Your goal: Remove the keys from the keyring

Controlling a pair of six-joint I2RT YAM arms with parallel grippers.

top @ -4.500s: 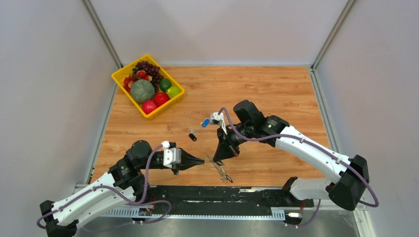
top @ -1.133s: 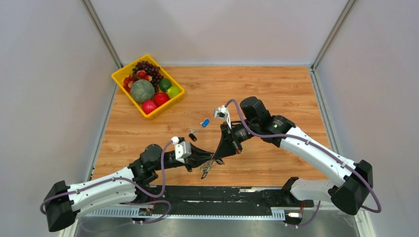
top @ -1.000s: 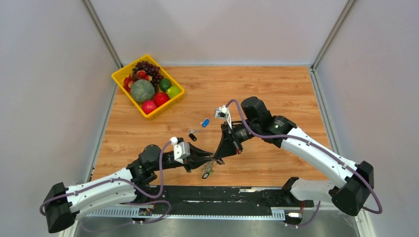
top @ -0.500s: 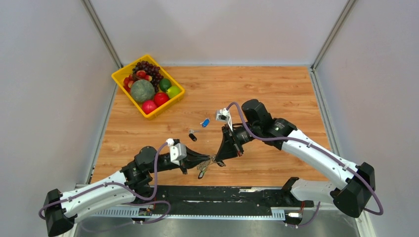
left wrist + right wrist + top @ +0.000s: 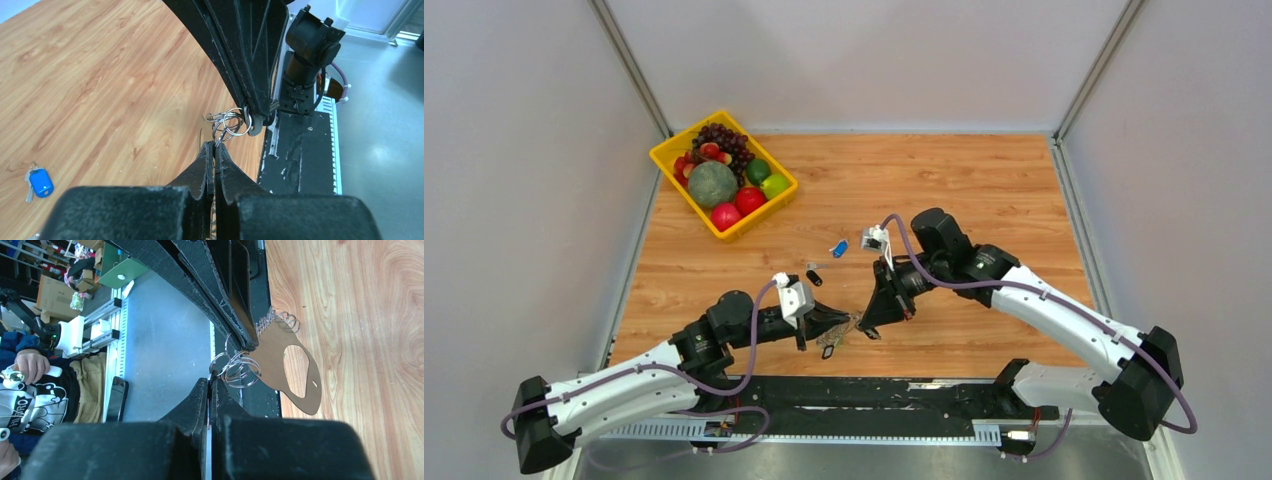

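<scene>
Shows, from overhead, the left gripper [image 5: 849, 322] and the right gripper [image 5: 865, 326] meeting tip to tip at lower centre, well above the wooden table [image 5: 984, 190]. Places the keyring [image 5: 857, 325] between the two tips, with the keys [image 5: 828, 350] dangling just below and left of them. Leaves the grips too small to judge from there.

Reveals more in the left wrist view: own fingers [image 5: 202, 167] clenched at centre, pinching a strand of the coiled wire loops, with the other arm's black fingers reaching down from the top edge onto the same loops.

Shows, in the right wrist view, own fingers [image 5: 200, 400] pressed tight on the loops, plus a flat brown tag [image 5: 272, 347] with an oval cut-out beside them.

Offers overhead a yellow fruit basket [image 5: 684, 133] at upper left, and a black-headed key [image 5: 814, 277] and a blue-tagged key [image 5: 838, 248] lying apart on the wood.
</scene>
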